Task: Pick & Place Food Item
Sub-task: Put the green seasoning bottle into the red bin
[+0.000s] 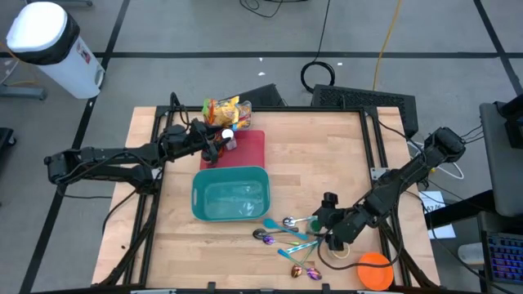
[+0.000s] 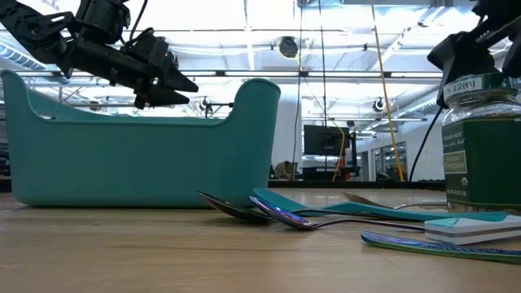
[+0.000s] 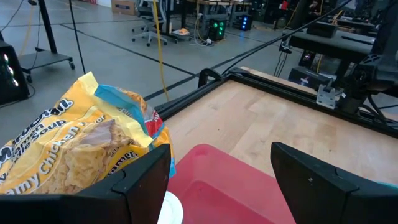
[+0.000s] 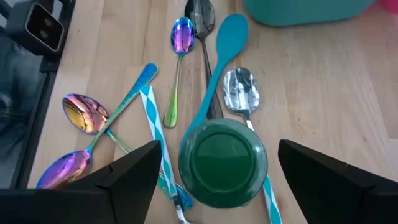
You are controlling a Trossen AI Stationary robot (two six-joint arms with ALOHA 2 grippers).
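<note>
A yellow soup packet (image 3: 68, 149) lies at the far left end of the red tray (image 3: 236, 180), also seen from above as the packet (image 1: 225, 109). My left gripper (image 1: 217, 145) hovers open over the tray, its fingers pointing past the packet without touching it. A jar with a green lid (image 4: 222, 163) stands upright on the table among spoons. My right gripper (image 1: 328, 225) is open above the jar (image 1: 315, 222), one finger on each side, with a gap to the lid on both sides. The teal bin (image 1: 231, 196) stands between the two.
Several spoons (image 4: 177, 68), some iridescent, one teal, lie around the jar near the front edge. A small white-capped bottle (image 1: 228, 139) stands on the red tray. An orange round thing (image 1: 376, 270) sits at the front right corner. Bare wood lies to the right of the tray.
</note>
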